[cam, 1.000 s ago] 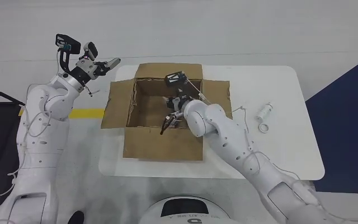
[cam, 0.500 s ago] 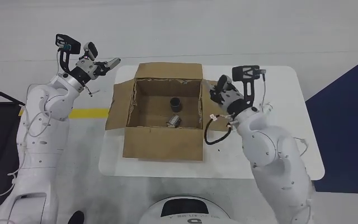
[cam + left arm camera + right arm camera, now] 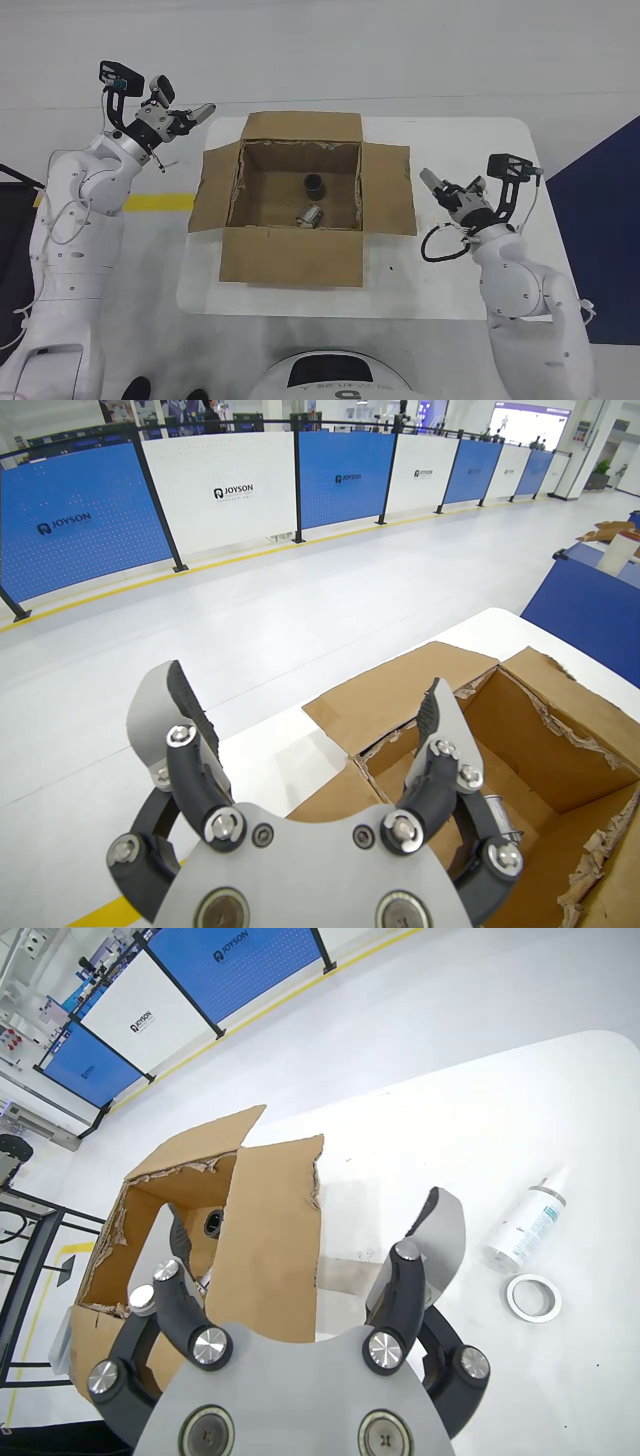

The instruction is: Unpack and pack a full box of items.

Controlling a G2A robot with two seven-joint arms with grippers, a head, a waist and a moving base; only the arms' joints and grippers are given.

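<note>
Your right gripper (image 3: 308, 1215) hung open and empty at 3 o'clock of the box (image 3: 290, 258), your left gripper (image 3: 303, 679) open too at 10 o'clock. A black cylinder (image 3: 313, 184) and a metal part (image 3: 310, 216) lay inside; the next reach called for a straight drop, clear of the flaps

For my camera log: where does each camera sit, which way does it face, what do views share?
Top view: above the arms, looking down at table and open box; both arms show.
Left wrist view: on that wrist, facing box and fence past the open left end effector.
Right wrist view: on that wrist, facing box, bottle, ring past the open right end effector.
Shared: the box.
</note>
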